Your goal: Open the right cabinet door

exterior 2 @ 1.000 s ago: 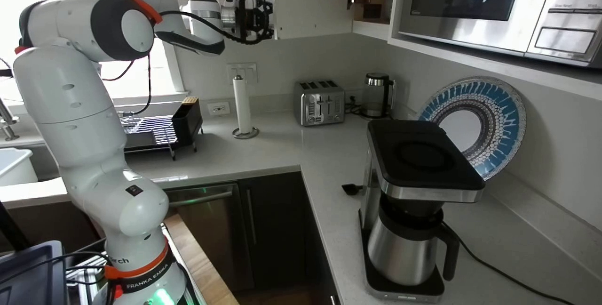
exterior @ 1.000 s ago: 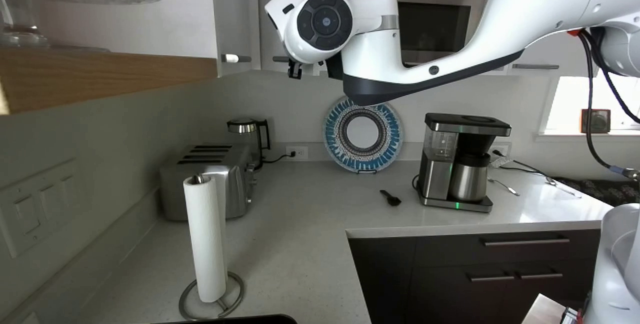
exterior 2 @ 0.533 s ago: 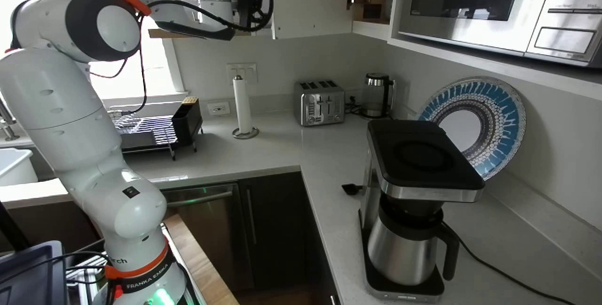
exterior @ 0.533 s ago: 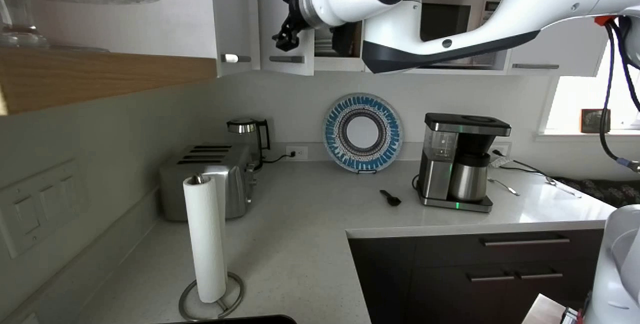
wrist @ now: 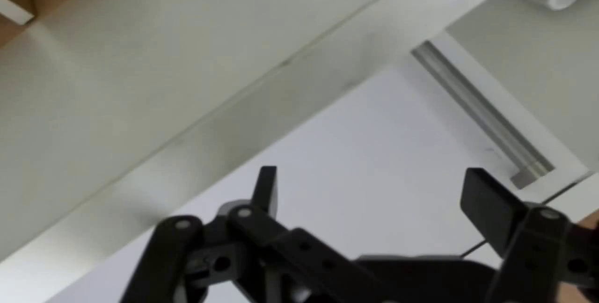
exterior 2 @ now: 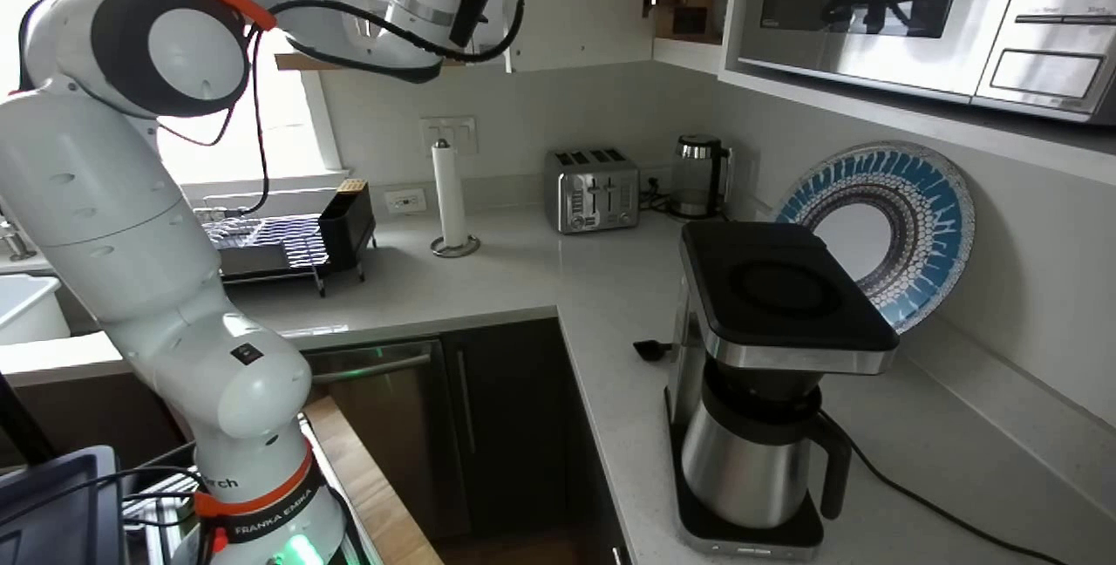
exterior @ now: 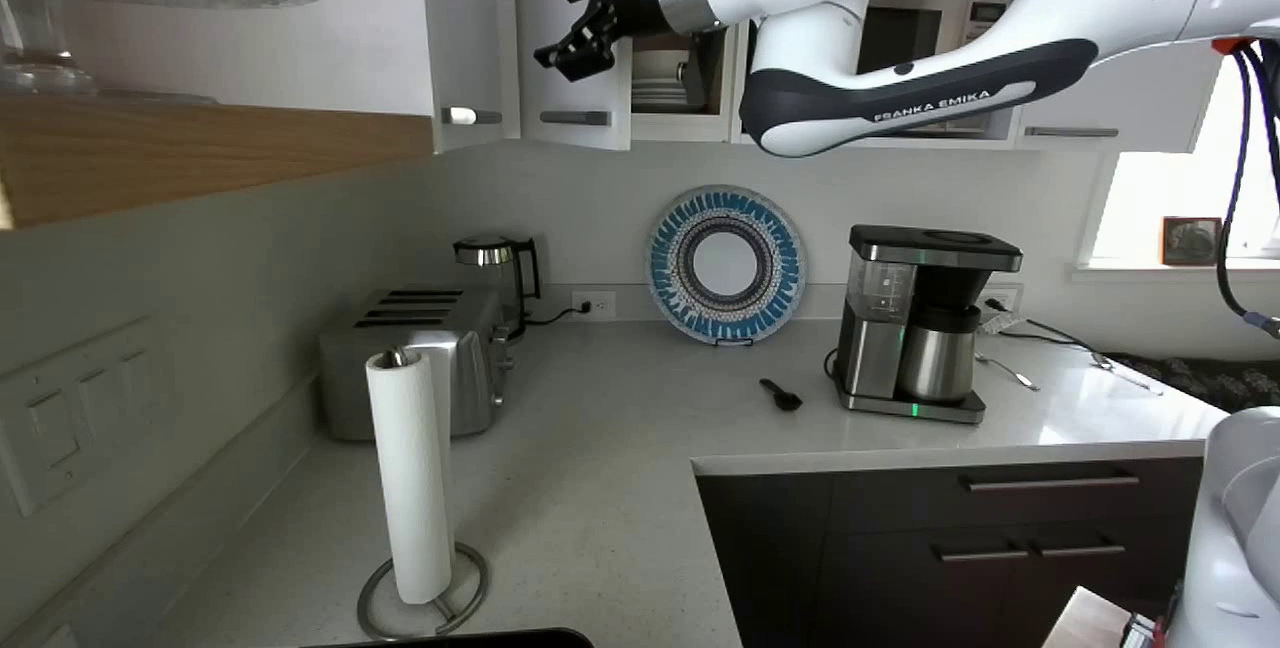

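Right cabinet door (exterior 2: 584,7) open, edge (exterior: 628,103) outward

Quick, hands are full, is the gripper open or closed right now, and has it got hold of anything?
Gripper: open, fingers wide apart, holding nothing.

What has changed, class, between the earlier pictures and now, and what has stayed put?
In an exterior view, the jaws have risen and turned into fuller view, pointing toward picture left; the arm has shifted up and to picture right, fully uncovering the round plate. The jaws are open and grip nothing. Whether the open right cabinet door moved is hard to tell. Coffee maker, toaster and paper towel roll stayed.
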Tool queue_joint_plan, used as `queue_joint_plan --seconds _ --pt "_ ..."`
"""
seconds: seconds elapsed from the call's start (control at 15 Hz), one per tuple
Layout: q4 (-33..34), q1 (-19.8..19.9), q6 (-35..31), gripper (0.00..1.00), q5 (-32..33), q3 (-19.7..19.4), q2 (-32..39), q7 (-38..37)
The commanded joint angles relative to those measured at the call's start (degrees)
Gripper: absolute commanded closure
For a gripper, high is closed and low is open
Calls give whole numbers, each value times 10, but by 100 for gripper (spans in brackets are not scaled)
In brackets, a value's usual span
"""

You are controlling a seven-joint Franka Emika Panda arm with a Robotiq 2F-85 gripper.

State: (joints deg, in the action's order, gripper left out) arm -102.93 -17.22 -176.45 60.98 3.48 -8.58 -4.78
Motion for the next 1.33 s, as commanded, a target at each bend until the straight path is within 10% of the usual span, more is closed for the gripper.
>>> queue_joint_plan --seconds 0.0,0.4,0.93,1.27 --pt "-93 -99 -6 0 -155 -56 -24 154" --pt "-91 -250 178 0 -327 -130 -79 417" --pt "20 -62 473 0 -404 -19 -116 554" --pt "76 24 590 0 -397 15 -99 502"
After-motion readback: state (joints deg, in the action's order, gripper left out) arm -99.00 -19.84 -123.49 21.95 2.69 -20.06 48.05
